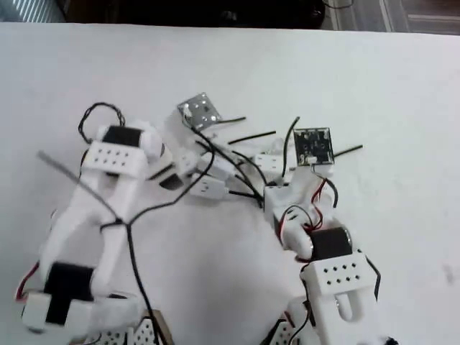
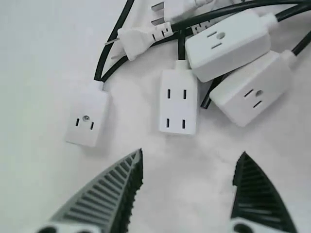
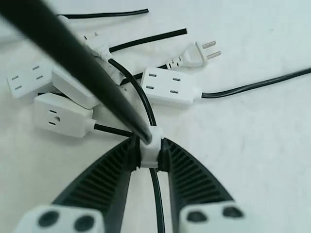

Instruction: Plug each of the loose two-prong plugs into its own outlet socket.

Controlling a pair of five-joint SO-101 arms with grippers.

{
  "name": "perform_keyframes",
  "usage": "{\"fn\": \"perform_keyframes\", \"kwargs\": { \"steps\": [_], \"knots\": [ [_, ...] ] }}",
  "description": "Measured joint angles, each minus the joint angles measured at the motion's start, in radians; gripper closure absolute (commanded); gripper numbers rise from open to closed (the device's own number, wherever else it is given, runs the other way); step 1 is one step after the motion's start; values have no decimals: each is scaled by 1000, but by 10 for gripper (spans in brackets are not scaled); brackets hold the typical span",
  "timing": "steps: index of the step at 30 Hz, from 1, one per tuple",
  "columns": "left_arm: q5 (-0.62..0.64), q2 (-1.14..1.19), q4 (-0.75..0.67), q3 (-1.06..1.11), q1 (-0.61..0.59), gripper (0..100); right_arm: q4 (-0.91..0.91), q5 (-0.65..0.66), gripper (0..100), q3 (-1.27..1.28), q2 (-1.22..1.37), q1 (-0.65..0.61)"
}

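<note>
My right gripper [image 3: 149, 145] is shut on a small white plug body [image 3: 149, 154] with a black cord; its prongs are hidden. Just beyond it lies a white double two-slot outlet block [image 3: 170, 87], and a loose two-prong plug [image 3: 199, 53] lies farther off. My left gripper [image 2: 191, 155] hangs open above the table, nothing between its fingers. Ahead of it lie a double two-slot outlet [image 2: 179, 102], a single socket [image 2: 87, 119] and a loose two-prong plug [image 2: 131, 41]. In the high view the right gripper [image 1: 277, 198] and the left gripper [image 1: 180, 171] flank the pile of cords.
More white outlet blocks [image 2: 228, 39] [image 2: 255, 87] [image 3: 60, 114] lie stacked among tangled black cords [image 1: 230, 162] at the table's middle. A thick black cord [image 3: 73, 58] crosses close in front of the right wrist camera. White table [image 1: 374, 79] stretches bare to the far and right sides.
</note>
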Motion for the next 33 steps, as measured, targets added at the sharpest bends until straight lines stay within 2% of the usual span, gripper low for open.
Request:
{"fn": "perform_keyframes", "kwargs": {
  "steps": [8, 15, 20, 25, 33],
  "knots": [
    [-40, 327, 0, -173, -3, 701, 0, 0, 981, 0, 0, 2],
    [-40, 534, -2, -333, -3, 866, 0, 0, 981, 0, 0, 0],
    [-40, 598, 6, -399, 18, 980, 0, 0, 981, 0, 0, 0],
    [-40, 603, 5, -410, 91, 977, 0, 0, 981, 0, 0, 26],
    [158, 606, 92, -491, 259, 977, 0, 0, 981, 0, -77, 112]
  ]
}}
